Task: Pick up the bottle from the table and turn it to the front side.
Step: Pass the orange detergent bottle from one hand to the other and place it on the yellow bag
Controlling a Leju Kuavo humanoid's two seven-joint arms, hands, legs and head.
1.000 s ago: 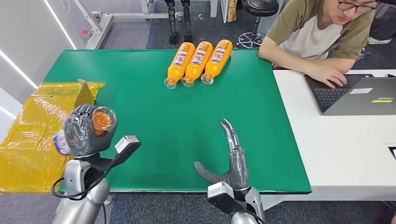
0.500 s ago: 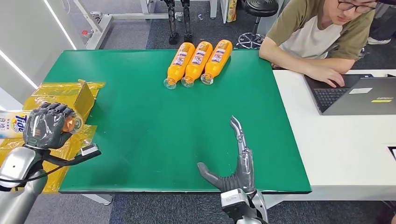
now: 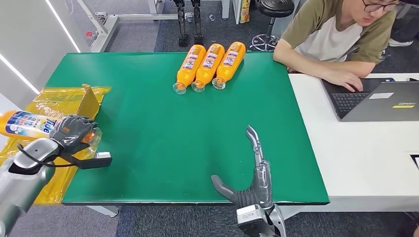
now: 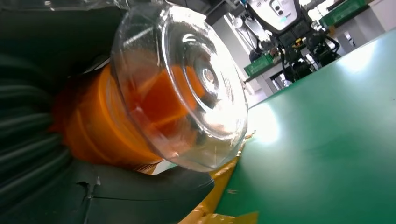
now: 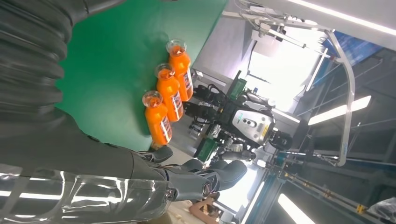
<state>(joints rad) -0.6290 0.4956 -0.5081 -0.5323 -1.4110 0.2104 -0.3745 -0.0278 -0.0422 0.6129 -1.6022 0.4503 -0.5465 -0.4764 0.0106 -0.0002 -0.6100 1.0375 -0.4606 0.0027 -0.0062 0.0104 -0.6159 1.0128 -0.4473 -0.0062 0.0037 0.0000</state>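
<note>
The left hand [image 3: 73, 133] grips an orange bottle [image 3: 29, 124] near its clear cap, now swung out past the green table's [image 3: 163, 143] left edge, lying sideways over yellow plastic [image 3: 54, 101], label showing; the turn looks nearly done. The right hand [image 3: 249, 177] stays open, empty, at the front edge.

Orange bottle [image 3: 29, 124] sideways in left hand [image 3: 73, 133] beside green table [image 3: 163, 133].

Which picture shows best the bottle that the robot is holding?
The head view: the held bottle lies sideways in the left hand, its blue label showing, over the yellow box. The left wrist view shows just its clear cap end, very close. The right wrist view shows other bottles.
</note>
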